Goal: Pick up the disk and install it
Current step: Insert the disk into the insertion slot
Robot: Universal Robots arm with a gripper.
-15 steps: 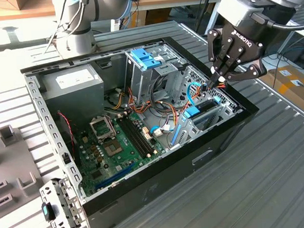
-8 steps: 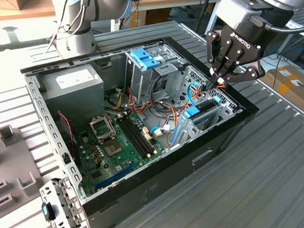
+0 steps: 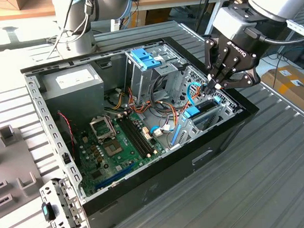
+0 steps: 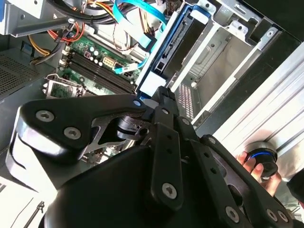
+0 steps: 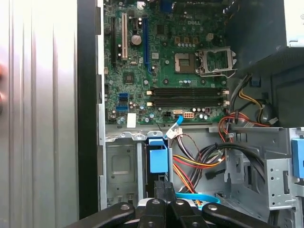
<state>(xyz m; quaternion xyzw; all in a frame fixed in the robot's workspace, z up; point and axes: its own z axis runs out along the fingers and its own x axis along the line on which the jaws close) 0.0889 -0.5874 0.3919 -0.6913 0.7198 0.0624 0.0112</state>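
- Gripper: fingers drawn narrow, tips together, holding nothing I can make out.
- Disk: on edge in metal bay, just below the tips, with its long axis running away from them.

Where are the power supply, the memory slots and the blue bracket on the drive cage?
power supply (image 3: 75, 77), exterior view, white sticker on its top.
memory slots (image 5: 187, 96), first wrist view, middle of the black slots.
blue bracket (image 3: 143, 58), exterior view, its slotted top face.
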